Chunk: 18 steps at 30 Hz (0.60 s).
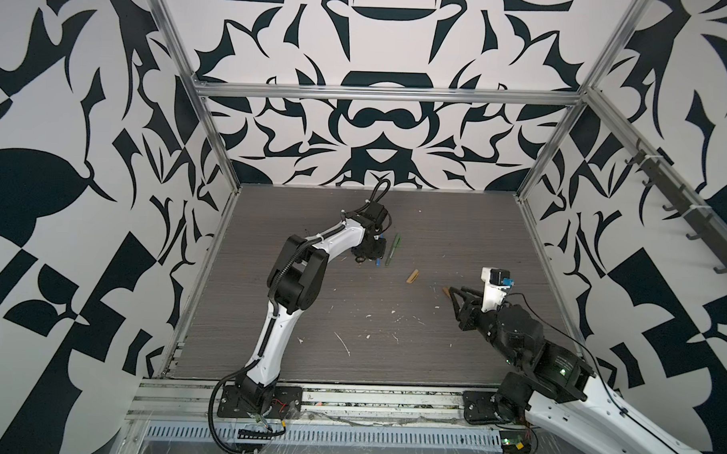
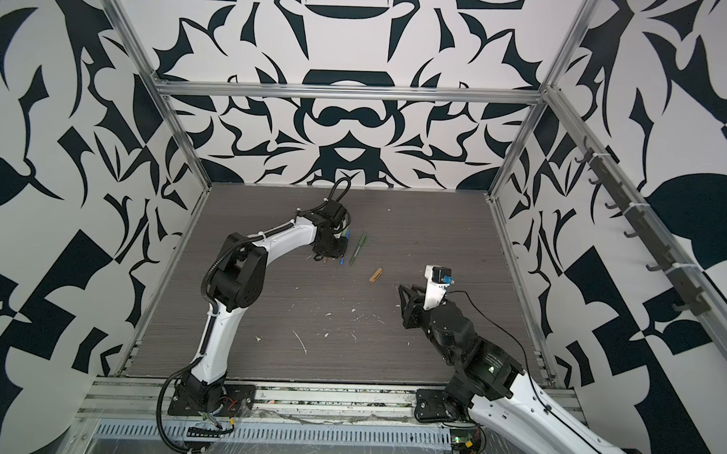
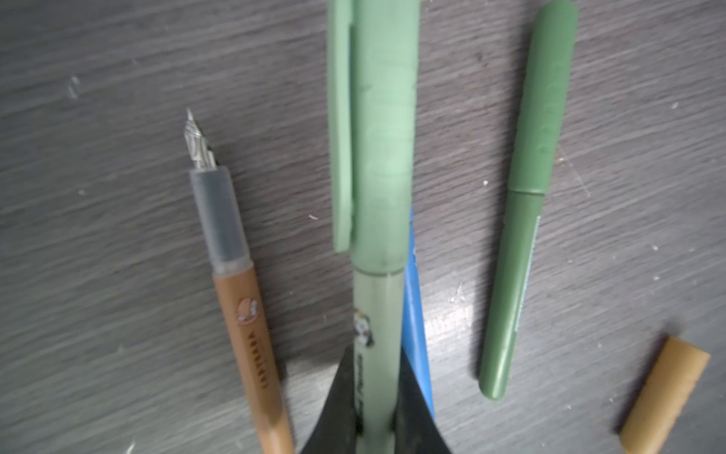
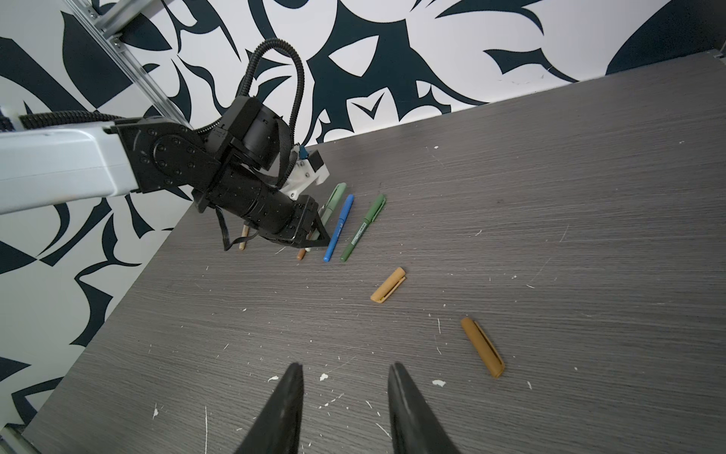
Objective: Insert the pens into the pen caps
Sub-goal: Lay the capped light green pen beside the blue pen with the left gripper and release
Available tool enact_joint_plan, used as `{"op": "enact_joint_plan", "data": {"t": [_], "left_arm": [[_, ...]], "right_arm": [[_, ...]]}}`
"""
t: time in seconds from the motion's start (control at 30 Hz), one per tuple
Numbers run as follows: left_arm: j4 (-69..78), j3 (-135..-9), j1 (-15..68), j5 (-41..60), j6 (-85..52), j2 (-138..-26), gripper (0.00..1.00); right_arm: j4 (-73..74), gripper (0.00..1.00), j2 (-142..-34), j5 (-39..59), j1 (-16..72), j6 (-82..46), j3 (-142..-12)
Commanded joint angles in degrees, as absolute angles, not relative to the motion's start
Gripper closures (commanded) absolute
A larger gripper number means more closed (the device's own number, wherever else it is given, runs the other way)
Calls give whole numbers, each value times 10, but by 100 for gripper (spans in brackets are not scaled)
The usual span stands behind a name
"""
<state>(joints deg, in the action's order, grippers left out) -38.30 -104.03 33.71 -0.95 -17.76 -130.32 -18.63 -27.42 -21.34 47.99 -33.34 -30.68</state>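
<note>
One grey table (image 1: pixel 457 239) with wood grain and white scratch marks carries all the things. Two white and black arms reach over it: the left arm (image 1: pixel 275 316) stretches to the far middle part, and the right arm (image 1: pixel 565 368) is at the near right side.

The left gripper (image 4: pixel 318 239) is low over the table, with its jaws pressed on the pale green pen (image 3: pixel 377 157), which has its cap on. In the left wrist view the black fingers (image 3: pixel 334 401) pinch the barrel from both sides. I cannot tell whether this pen touches the table. The right gripper (image 4: pixel 345 393) is half spread with nothing between its jaws, and it points at bare table.

The blue pen (image 4: pixel 338 228), capped, lies just beside the held pen and is partly covered by it in the left wrist view. The dark green pen (image 4: pixel 363 227), also capped, lies near, almost parallel, on the side of the right arm. The orange-brown pen (image 3: pixel 251 334) lies on the other side of the held pen, without cap, so its grey grip part and metal nib are bare. Of the tan pen (image 4: pixel 244 238) only one end shows behind the left gripper.

The tan cap (image 4: pixel 388 285) lies alone between the group of pens and the right gripper. The orange-brown cap (image 4: pixel 482 346) lies near the right gripper, apart from its fingers.
</note>
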Motion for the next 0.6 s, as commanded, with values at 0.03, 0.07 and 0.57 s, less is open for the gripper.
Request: {"op": "enact_joint_plan", "data": {"t": [0.03,0.07,0.57], "left_arm": [[-413,-1059,335,-2,-171,-1319,85],[-415,-1060,335,-1,-171,-1319,85],[-425,-1066,335,4,-170,-1304,79]], "right_arm": [[-169,61,-278,-208,478,-344,-312],[-168,61,-279,-208,478,-343,-313],[-170,61,-275,-207,478,-345,-311]]}}
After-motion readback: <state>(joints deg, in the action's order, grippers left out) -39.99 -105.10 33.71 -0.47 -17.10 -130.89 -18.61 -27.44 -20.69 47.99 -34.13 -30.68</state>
